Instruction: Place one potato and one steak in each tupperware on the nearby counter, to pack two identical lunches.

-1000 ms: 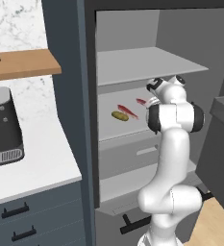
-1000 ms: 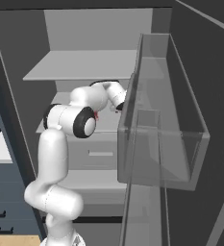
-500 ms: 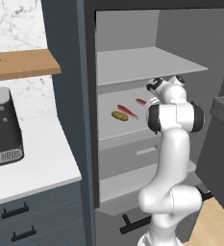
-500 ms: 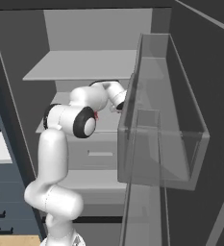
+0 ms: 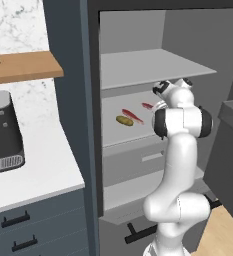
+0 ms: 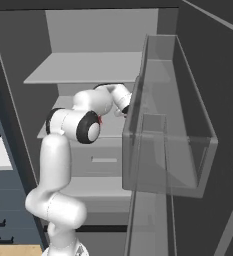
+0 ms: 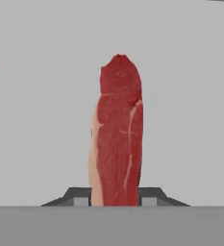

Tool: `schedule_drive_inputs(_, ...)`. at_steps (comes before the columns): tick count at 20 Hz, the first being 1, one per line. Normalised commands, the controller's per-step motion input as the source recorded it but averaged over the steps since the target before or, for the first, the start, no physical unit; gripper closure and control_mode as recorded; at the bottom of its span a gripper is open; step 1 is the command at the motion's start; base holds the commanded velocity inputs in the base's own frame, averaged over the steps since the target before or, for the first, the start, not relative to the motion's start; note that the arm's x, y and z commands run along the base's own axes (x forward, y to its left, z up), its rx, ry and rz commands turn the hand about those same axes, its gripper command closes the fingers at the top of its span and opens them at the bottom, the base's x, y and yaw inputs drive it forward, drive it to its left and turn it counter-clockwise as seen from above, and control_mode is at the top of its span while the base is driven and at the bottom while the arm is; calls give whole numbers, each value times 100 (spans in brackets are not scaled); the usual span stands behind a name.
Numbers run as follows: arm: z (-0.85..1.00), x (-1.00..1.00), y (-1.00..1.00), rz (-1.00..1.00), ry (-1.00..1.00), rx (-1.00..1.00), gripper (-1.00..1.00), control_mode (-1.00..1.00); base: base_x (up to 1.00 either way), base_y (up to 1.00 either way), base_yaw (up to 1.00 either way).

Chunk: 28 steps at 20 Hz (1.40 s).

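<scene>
So the arm is reaching into the open fridge, hand over the middle shelf (image 5: pixel 138 131), and the hand view is pretty clear: the fingers (image 7: pixel 116 197) are clamped on a steak (image 7: pixel 117 144), one dark fingertip showing on each side of its near end. That steak is a long red strip with pale pink streaks, running straight away from the camera over the plain grey shelf surface. From the left base view you can see a bit of red (image 5: pixel 147 105) just beside the wrist, and further left on the same shelf there's a second steak (image 5: pixel 132 116) with a yellow-brown potato (image 5: pixel 124 120) right up against it, looks like touching. The white counter (image 5: pixel 43 170) sits to the left of the fridge with a dark toaster (image 5: pixel 3 132) on it and a wooden wall shelf (image 5: pixel 23 67) above. In the right base view the fridge door's clear bin (image 6: pixel 170 125) blocks the hand itself.
</scene>
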Motion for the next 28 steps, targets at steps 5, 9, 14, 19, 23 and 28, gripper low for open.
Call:
schedule_drive_inputs(5, 8, -100, 0, -1, 0, 0, 100, -100, 0, 0, 0)
schedule_drive_inputs(9, 18, -100, 0, -2, 0, 0, 100, -100, 0, 0, 0)
schedule_drive_inputs(14, 28, -100, 0, -2, 0, 0, 100, -100, 0, 0, 0)
schedule_drive_inputs(19, 49, -100, 1, -2, 0, 0, 100, -100, 0, 0, 0)
schedule_drive_inputs(23, 97, -100, 4, -6, 3, -3, 100, -100, 0, 0, 0)
schedule_drive_inputs(28, 100, -97, 18, -8, 21, -8, 100, -100, 0, 0, 0)
